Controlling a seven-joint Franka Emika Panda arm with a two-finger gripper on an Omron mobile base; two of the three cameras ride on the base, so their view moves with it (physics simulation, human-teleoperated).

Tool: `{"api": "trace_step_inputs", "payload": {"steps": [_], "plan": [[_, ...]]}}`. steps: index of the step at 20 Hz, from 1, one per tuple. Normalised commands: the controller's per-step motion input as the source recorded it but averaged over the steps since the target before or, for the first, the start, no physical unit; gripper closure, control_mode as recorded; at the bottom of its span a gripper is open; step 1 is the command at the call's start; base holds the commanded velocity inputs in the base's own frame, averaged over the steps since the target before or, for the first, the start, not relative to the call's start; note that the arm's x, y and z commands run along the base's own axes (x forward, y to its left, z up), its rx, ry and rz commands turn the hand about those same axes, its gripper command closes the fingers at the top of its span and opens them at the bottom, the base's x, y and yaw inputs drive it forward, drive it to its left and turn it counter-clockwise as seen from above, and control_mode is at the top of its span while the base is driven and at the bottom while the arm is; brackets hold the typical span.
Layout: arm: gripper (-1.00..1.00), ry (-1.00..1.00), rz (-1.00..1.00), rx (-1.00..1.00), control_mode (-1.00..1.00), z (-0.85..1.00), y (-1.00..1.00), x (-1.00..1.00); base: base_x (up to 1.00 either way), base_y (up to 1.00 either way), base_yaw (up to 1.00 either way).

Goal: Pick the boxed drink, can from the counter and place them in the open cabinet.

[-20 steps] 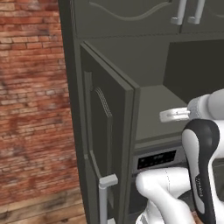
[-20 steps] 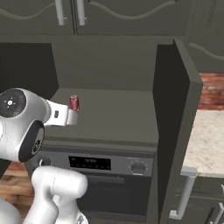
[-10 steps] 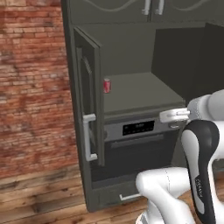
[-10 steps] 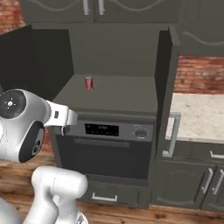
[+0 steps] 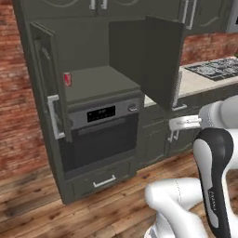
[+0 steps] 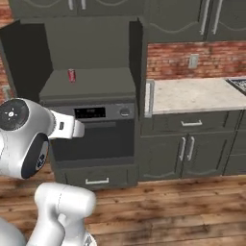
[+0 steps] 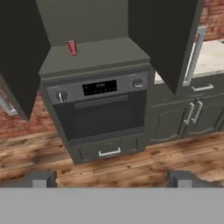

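Observation:
The red can (image 5: pixel 68 78) (image 6: pixel 72 75) (image 7: pixel 72 47) stands upright at the left back of the shelf bay of the open cabinet (image 5: pixel 100 81) (image 6: pixel 91 87) (image 7: pixel 98 54). Both cabinet doors are swung wide. My gripper (image 7: pixel 111 179) is open and holds nothing. Its two dark fingertips (image 7: pixel 41 178) stand far apart at the bottom of the hand view, well back from the cabinet and aimed at its front. The boxed drink is out of view.
A built-in oven (image 5: pixel 103 135) (image 7: pixel 103 111) with a drawer sits under the shelf bay. To the right runs a beige top (image 6: pixel 192 93) with a stove (image 5: pixel 216 67) over dark lower cupboards. Brick wall flanks the cabinet. Wooden floor (image 7: pixel 131 164) lies in front.
The whole picture has shifted: the base has backed away from the cabinet and turned right, so more of the oven, floor and stove top shows. The can has stayed on the shelf.

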Motion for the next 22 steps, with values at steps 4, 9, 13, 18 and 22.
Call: {"api": "trace_step_inputs", "payload": {"steps": [4,9,13,18,22], "plan": [[-1.00,0.00,0.00,0.00,1.00,0.00,0.00,0.00,-0.86,0.00,-0.64],[-1.00,0.00,0.00,0.00,1.00,0.00,0.00,0.00,-0.88,-0.02,-0.64],[-1.00,0.00,0.00,0.00,1.00,0.00,0.00,0.00,-0.91,-0.04,-0.63],[-1.00,0.00,0.00,0.00,1.00,0.00,0.00,0.00,-0.92,0.00,-0.64],[-1.00,0.00,0.00,0.00,1.00,0.00,0.00,0.00,-0.87,0.00,-0.63]]}}
